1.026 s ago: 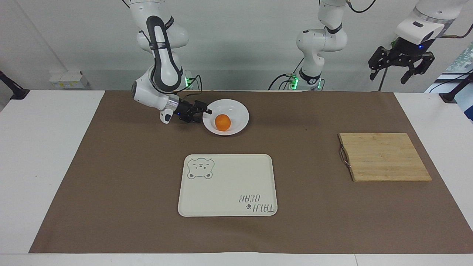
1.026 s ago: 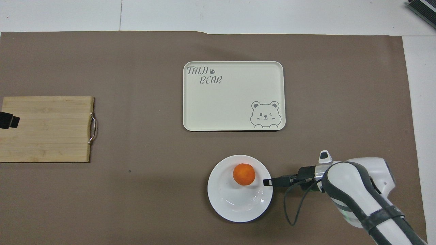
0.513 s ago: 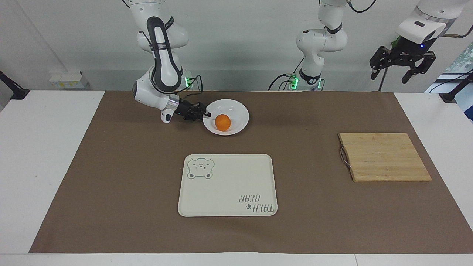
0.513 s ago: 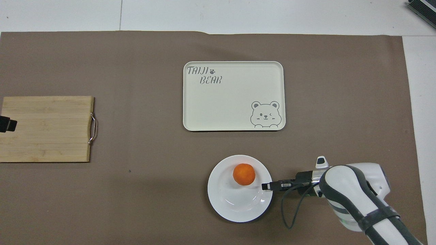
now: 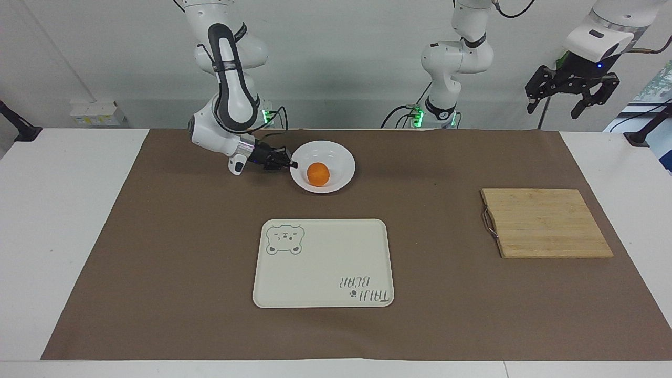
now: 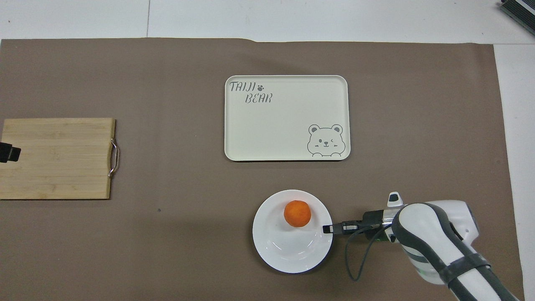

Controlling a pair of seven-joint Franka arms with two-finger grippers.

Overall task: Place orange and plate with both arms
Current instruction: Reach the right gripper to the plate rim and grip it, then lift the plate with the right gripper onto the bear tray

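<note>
Brown mat [image 5: 157,252]; raised left gripper [image 5: 569,100] (facing view, its tip also in the overhead view).

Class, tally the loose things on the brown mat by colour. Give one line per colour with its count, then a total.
Orange: 1, the orange
White: 1, the plate
Cream: 1, the bear tray
Wood-brown: 1, the cutting board
Total: 4
</note>
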